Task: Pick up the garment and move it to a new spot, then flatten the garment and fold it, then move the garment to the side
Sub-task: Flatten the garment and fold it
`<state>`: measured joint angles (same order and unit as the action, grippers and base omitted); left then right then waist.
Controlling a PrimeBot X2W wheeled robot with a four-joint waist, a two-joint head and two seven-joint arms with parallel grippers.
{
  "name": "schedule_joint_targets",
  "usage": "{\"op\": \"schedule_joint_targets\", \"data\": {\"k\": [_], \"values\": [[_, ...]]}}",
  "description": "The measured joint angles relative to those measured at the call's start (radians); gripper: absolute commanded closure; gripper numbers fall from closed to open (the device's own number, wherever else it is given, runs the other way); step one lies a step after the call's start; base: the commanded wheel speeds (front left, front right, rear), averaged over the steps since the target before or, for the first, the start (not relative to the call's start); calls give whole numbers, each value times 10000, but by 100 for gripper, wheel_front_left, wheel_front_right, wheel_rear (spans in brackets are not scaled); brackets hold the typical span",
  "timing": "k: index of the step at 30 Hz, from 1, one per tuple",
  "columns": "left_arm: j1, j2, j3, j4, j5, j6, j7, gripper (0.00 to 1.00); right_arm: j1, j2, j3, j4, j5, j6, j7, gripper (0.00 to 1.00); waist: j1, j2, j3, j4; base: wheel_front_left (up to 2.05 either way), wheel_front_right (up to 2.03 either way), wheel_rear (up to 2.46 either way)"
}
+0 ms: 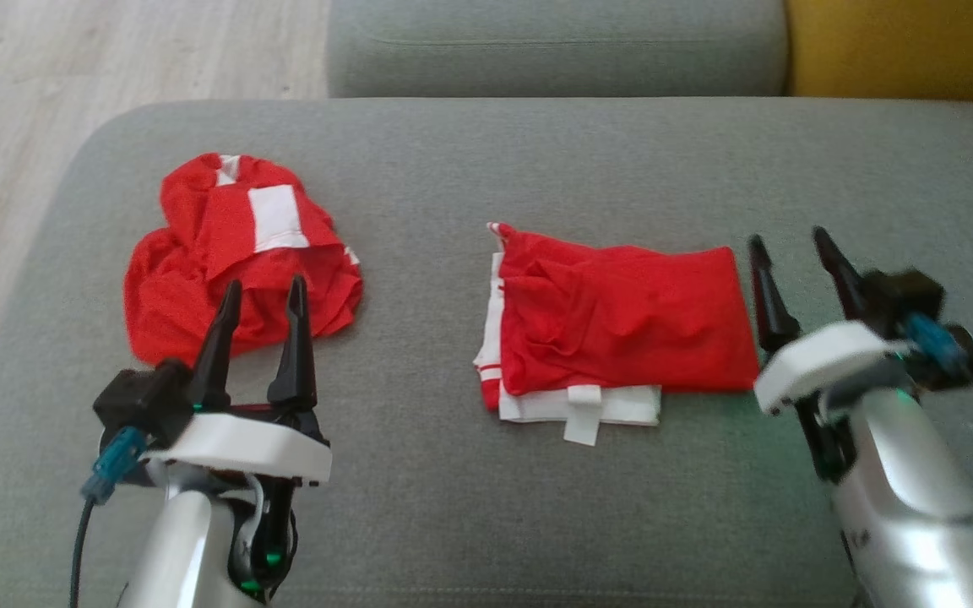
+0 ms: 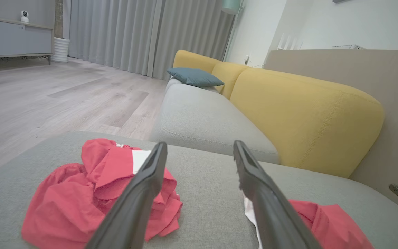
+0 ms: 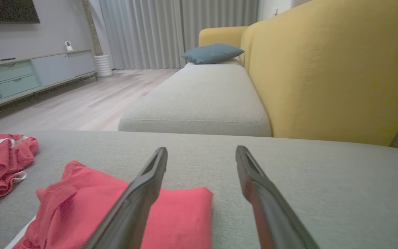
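The left gripper [image 1: 265, 285], spread and empty, hangs before the crumpled garment [image 1: 237, 253]; the right gripper [image 1: 789, 238], equally spread, beside the folded garment [image 1: 622, 317]; wrist cameras add a blue cushion [image 2: 195, 76] beyond

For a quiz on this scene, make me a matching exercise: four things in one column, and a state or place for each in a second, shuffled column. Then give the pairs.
Things:
1. left garment
2. right garment
3. blue cushion
4. right gripper

States or places:
A. fingers open, holding nothing
B. folded into a flat rectangle
C. lying on the far grey seat
D. crumpled in a heap

Pairs: 1-D, 2-B, 3-C, 4-A
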<state>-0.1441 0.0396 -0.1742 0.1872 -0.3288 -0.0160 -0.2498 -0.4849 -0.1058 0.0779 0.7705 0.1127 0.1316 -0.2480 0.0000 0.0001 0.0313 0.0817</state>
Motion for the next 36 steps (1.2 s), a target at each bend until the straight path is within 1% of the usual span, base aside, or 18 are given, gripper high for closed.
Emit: {"op": "schedule_joint_targets", "data": {"k": [5, 9, 12, 13, 20, 24, 27, 30, 36], "values": [[181, -2, 25, -140, 2, 44, 0, 0, 1384, 345, -1101, -1597, -779, 0, -2, 0, 0, 0, -3, -300, 0, 0, 0], [534, -2, -10, -144, 4, 25, 0, 0, 2173, 462, -1340, -2207, -1039, 0, -2, 0, 0, 0, 8, -491, 0, 0, 0], [598, 2, -12, -146, 4, 15, 0, 0, 2339, 487, -1377, -2485, -949, 0, 4, 0, 0, 0, 72, -519, 0, 0, 0], [590, 0, -25, -148, 4, 10, 0, 0, 2330, 499, -1348, -2596, -880, 0, 19, 100, 0, 0, 102, -500, 0, 0, 0], [508, 4, -244, -134, 2, -29, 0, 0, 2264, 527, -1051, -3039, -880, 0, 439, 100, 0, 0, 348, -147, 0, 0, 0], [251, -2, -552, -61, -56, -29, 0, 0, 1990, 527, -675, -2970, -907, 0, 848, 100, 0, 0, 600, 324, 0, 0, 0], [120, 0, -755, 12, -100, -27, 0, 0, 1547, 539, -322, -2615, -901, 0, 1229, 100, 0, 0, 802, 756, 0, 0, 0], [120, 2, -807, 56, -232, -17, 0, 0, 1134, 535, -199, -2121, -894, 0, 1505, 100, 0, 0, 1012, 1204, 0, 0, 0], [12, 0, -1043, 79, -453, -8, 0, 0, 586, 500, 130, -713, -922, 0, 2140, 100, 0, 0, 1396, 2081, 0, 0, 0]]}}
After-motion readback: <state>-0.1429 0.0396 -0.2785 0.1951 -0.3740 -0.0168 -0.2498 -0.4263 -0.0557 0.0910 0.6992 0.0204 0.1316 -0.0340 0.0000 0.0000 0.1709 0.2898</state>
